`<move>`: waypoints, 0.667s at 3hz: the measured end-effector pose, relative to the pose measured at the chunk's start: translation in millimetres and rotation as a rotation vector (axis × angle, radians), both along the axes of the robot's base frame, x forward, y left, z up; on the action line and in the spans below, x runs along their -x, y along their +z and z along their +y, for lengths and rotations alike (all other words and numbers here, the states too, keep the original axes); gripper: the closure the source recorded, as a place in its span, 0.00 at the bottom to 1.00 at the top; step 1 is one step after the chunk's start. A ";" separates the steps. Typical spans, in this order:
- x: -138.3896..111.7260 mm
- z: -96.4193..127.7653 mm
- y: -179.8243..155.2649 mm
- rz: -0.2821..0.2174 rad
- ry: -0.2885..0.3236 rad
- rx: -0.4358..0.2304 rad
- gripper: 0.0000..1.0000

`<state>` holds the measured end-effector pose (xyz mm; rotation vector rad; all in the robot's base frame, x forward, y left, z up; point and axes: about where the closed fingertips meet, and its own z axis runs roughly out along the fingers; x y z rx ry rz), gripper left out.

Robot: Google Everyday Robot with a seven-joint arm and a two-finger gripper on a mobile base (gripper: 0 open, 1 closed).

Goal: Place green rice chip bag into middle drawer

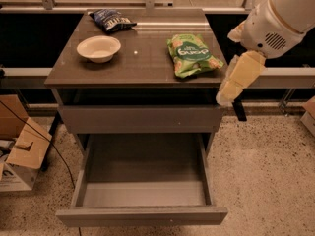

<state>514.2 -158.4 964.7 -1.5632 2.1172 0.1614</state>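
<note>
Grey middle drawer (142,167) stands open at the near edge, its dark floor bare, below the shut upper drawer front (140,119). Pale pincer (223,98) hangs just off the bench (142,63) at its 4 o'clock corner, pointing down; it is spread wide. Green rice chip bag (193,54) lies flat on the bench at 3 o'clock, apart from the pincer. White bowl (98,48) sits at 9 o'clock; dark blue snack bag (112,19) lies at 11 o'clock, farthest back.
</note>
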 end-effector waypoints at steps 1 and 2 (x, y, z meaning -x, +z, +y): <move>-30.4 10.4 -0.9 -0.001 0.001 -0.028 0.00; -30.9 10.6 -0.4 -0.002 0.002 -0.029 0.00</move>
